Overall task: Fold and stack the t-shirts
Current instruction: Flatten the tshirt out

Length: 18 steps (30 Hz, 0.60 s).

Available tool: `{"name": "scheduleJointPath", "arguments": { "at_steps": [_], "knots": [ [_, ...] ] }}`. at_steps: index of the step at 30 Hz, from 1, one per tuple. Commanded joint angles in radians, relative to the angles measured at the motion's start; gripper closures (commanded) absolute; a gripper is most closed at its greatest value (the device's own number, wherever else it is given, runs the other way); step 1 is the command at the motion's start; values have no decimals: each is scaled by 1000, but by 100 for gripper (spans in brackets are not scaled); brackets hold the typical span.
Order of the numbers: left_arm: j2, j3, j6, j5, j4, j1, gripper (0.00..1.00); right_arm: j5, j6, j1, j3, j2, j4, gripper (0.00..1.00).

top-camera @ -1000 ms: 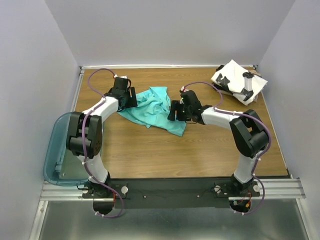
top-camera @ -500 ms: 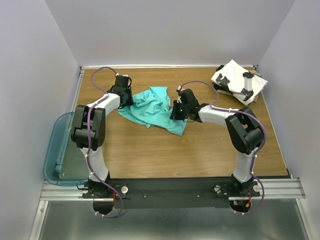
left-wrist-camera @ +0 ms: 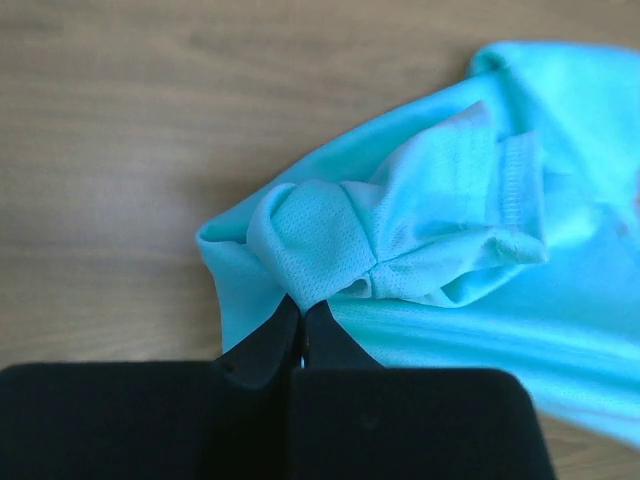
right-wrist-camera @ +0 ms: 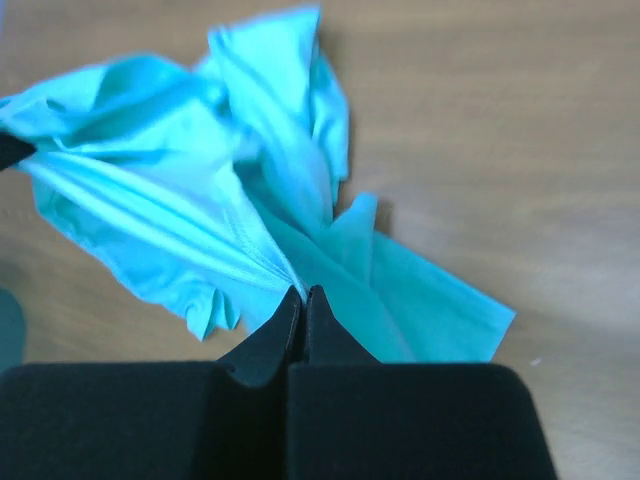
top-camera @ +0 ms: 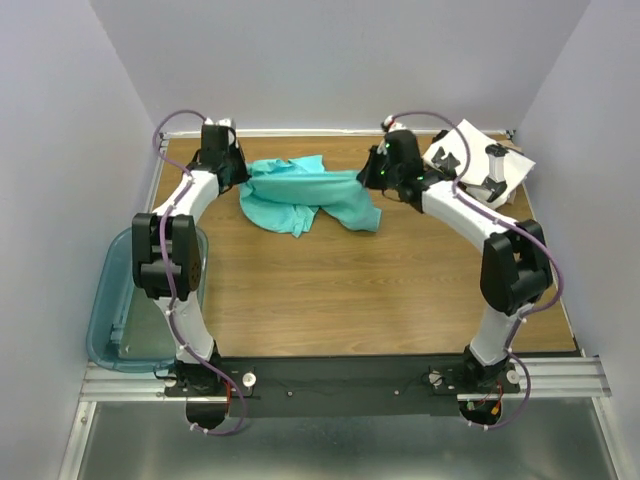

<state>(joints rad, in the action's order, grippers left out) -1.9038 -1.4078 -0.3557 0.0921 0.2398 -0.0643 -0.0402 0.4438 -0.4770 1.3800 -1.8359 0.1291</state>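
From above, both arms have swung from mid-worktop to the far edge of the brown wooden worktop (top-camera: 350,290) since a second ago. The plain, soft teal t-shirt (top-camera: 310,192) has gone with them and now lies stretched left to right between the grippers, where before it sat crumpled nearer the middle. The left gripper (top-camera: 240,172) pinches its left end and the right gripper (top-camera: 371,177) its right end; both stood apart earlier. The folded white t-shirt with black blotchy print (top-camera: 478,160) is unmoved in the far right corner. The translucent teal plastic bin (top-camera: 108,310) sits off the near left edge.

At the left wrist, the left gripper (left-wrist-camera: 300,315) is clamped on a bunched fold of the teal t-shirt (left-wrist-camera: 450,250), which spreads away to the right.

At the right wrist, the right gripper (right-wrist-camera: 303,300) is clamped on gathered cloth of the teal t-shirt (right-wrist-camera: 200,200), which fans out beyond it.
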Motion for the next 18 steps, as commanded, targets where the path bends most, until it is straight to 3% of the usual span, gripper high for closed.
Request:
{"name": "scheduleJointPath", "arguments": {
  "at_steps": [1, 6, 8, 13, 18],
  "knots": [
    [106, -149, 9, 106, -30, 1, 100, 92, -75, 64, 129, 75, 50, 100],
    [198, -310, 40, 150, -10, 1, 100, 169, -145, 101, 257, 116, 87, 100],
    [242, -306, 60, 184, -49, 1, 100, 198, -174, 109, 277, 151, 86, 100],
    [394, -215, 103, 271, -88, -2, 100, 252, -198, 117, 220, 259, 93, 100],
    [535, 14, 113, 366, -80, -29, 100, 327, -142, 117, 1, 467, 135, 100]
  ]
}}
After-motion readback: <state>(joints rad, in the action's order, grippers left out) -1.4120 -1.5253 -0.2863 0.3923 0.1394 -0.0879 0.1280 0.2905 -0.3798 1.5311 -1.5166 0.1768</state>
